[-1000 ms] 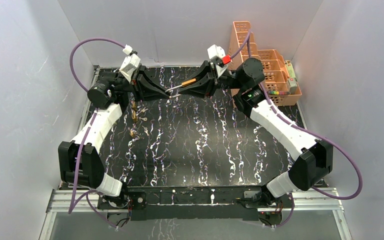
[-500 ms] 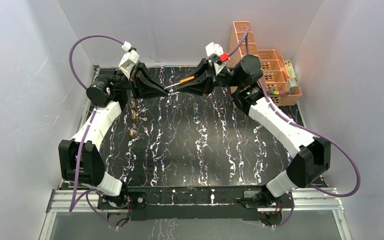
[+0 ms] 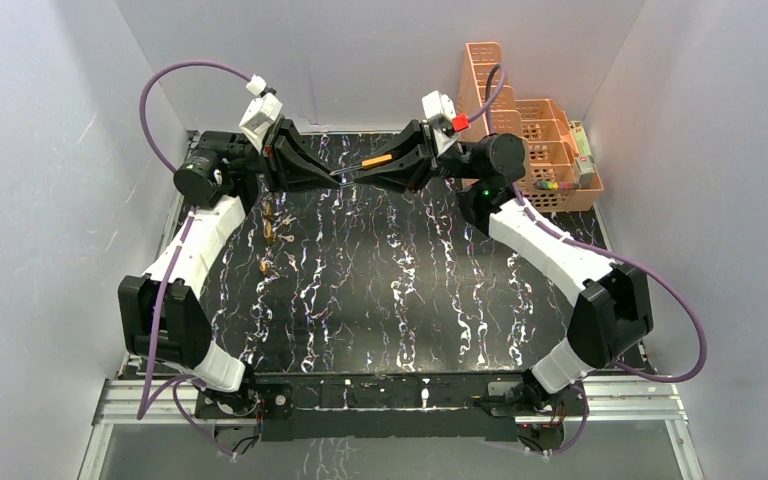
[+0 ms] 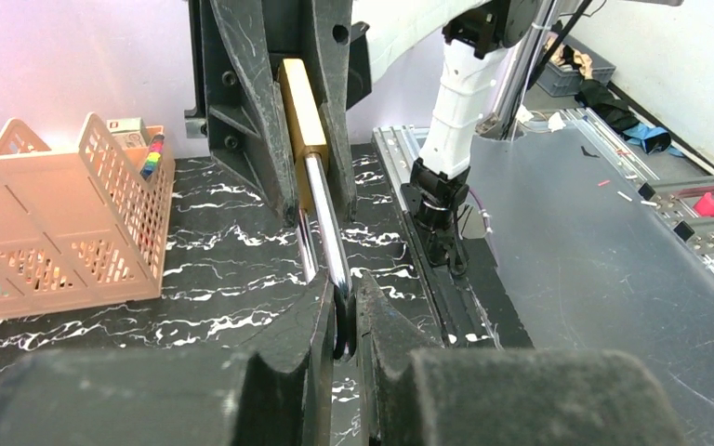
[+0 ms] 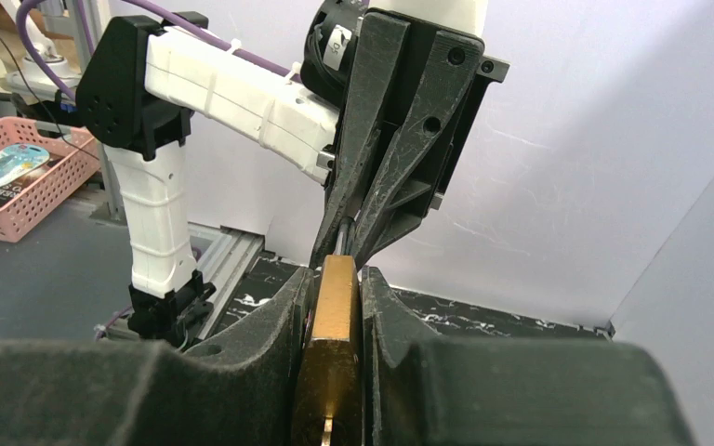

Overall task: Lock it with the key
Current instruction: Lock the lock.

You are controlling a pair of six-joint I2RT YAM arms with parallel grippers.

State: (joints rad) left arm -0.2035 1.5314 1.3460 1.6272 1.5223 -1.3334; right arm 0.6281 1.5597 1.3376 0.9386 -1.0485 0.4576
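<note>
Brass padlock (image 5: pixel 335 372): held in mid-air above the far end of the tabletop (image 3: pixel 410 290), bridged between both arms.
Right tool (image 5: pixel 337 279): clamped on the padlock's body.
Left tool (image 4: pixel 342 311): closed on the bend of the steel shackle (image 4: pixel 327 232).
Change: over the last second the left tool has risen slightly and the right elbow has swung inward. The lock stays pinned between them.
Keys (image 3: pixel 270 232): what look like keys lie loose on the tabletop under the left arm, with none in a tool.
Meaning: the shackle is probably being seated, and keying has not begun.
</note>
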